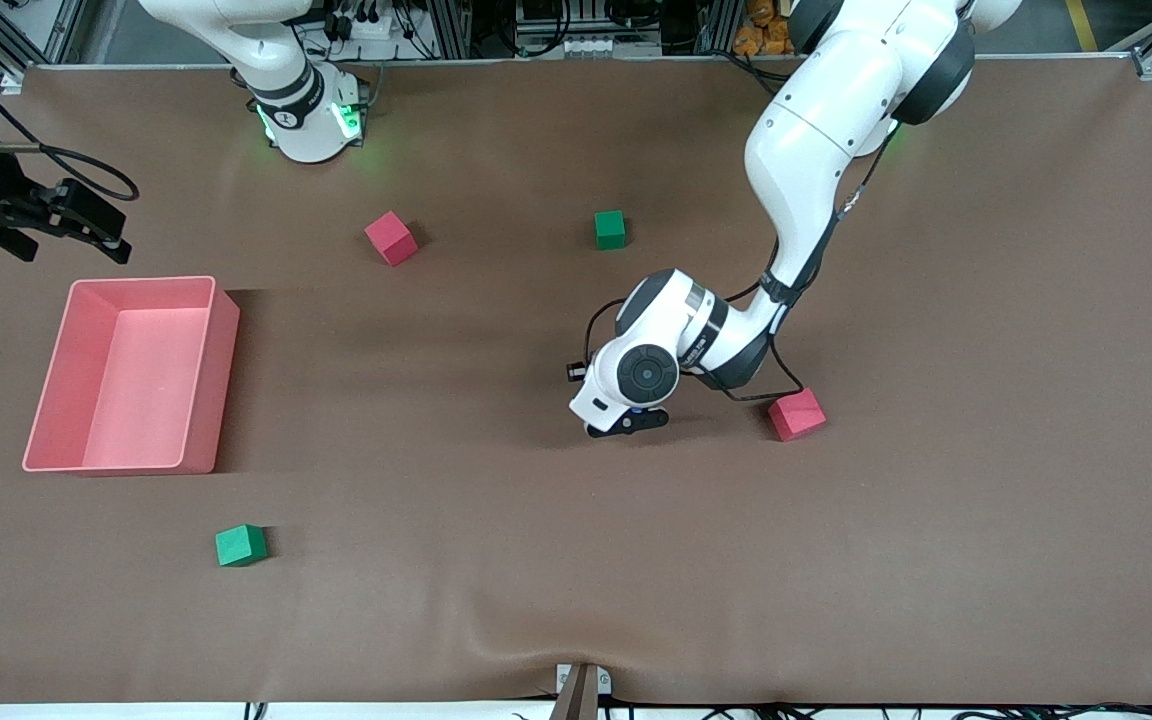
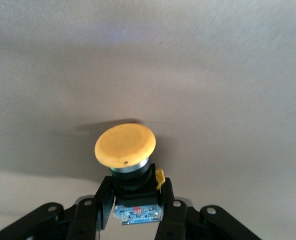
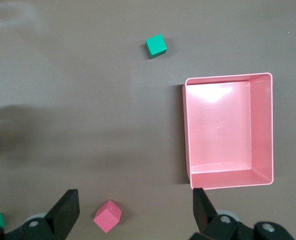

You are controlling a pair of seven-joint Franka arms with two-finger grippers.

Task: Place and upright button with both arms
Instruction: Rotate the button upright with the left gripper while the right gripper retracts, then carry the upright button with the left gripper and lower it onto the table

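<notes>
The button has a round orange cap on a black body. My left gripper is shut on that black body, and the cap sticks out past the fingertips, close over the brown cloth. In the front view the left gripper is low at the middle of the table, beside a pink cube, and hides the button. My right gripper waits up in the air at the right arm's end of the table. It stands open with nothing between its fingers, over a pink cube.
A pink bin stands at the right arm's end of the table. A pink cube and a green cube lie toward the bases. Another green cube lies nearer to the front camera than the bin.
</notes>
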